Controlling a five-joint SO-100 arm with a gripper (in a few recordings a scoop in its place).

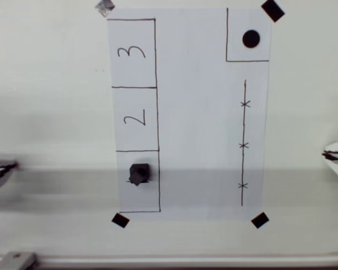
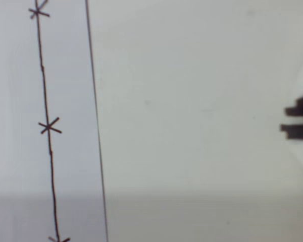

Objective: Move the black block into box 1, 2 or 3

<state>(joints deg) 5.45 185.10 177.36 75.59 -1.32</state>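
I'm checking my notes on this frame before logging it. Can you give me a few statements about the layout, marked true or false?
1. The black block sits inside the bottom box, below the box marked 2. True.
2. The black block rests on the drawn line with crosses. False: it lies in the column of boxes on the paper's left side in the overhead view, away from that line.
3. The black dot is in a small square at the paper's upper right corner in the overhead view. True.
4. The box marked 3 holds a block. False: it holds just its number.
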